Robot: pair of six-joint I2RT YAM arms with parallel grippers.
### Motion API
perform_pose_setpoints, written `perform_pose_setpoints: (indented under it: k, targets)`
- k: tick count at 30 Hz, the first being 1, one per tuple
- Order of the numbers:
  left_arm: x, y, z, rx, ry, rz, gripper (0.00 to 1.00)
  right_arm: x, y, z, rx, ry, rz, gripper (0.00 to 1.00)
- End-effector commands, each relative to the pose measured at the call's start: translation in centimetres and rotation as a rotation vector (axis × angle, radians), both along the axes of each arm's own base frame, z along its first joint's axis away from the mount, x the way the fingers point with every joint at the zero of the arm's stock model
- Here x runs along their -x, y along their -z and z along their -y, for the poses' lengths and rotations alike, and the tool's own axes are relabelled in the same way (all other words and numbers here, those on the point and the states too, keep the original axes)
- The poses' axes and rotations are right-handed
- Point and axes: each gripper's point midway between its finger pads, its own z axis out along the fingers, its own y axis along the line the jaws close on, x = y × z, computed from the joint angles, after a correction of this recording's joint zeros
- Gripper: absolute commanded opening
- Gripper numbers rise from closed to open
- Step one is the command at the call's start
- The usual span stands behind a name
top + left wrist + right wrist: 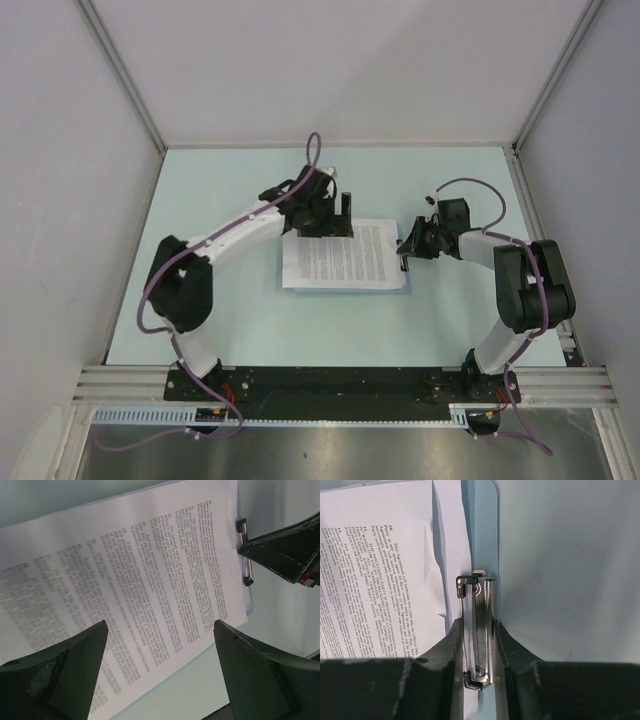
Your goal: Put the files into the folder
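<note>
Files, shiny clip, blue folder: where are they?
files [380, 570]: right wrist view, middle of printed page.
metal clip [482, 625]: right wrist view, shiny flat bar.
folder [481, 525]: right wrist view, bare blue edge.

Surface: pale mint, flat, enclosed by plain white walls at left, right and far side. Aluminium posts stand at both far corners. Near edge: aluminium rails, a black mounting plate, a white slotted cable duct, then a brushed metal panel.
</note>
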Motion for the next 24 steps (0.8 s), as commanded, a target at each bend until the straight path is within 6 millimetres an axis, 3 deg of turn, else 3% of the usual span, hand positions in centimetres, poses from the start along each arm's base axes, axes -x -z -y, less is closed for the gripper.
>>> perform_pose_setpoints:
  k: [1,4,10,17,24]
  targets:
    - [0.2,2.5,5.2,0.120,0.072,-0.087,0.93,3.0,2.8,0.7,0.020,0.005,-0.141,0.00]
    - [0.0,5.2,6.1,0.118,0.067,-0.122,0.93,2.9,2.7,0.7,0.012,0.008,-0.140,0.00]
    - [0.2,9.9,5.2,0.033,0.049,-0.179,0.91,2.8,2.2,0.6,-0.018,0.007,-0.126,0.00]
    - [0.5,12.1,5.1,0.015,0.053,-0.205,0.90,3.0,1.8,0.1,-0.082,-0.005,-0.114,0.00]
    - [1.3,13.2,6.4,0.035,0.080,-0.234,0.90,3.0,1.8,0.1,-0.072,-0.004,-0.108,0.00]
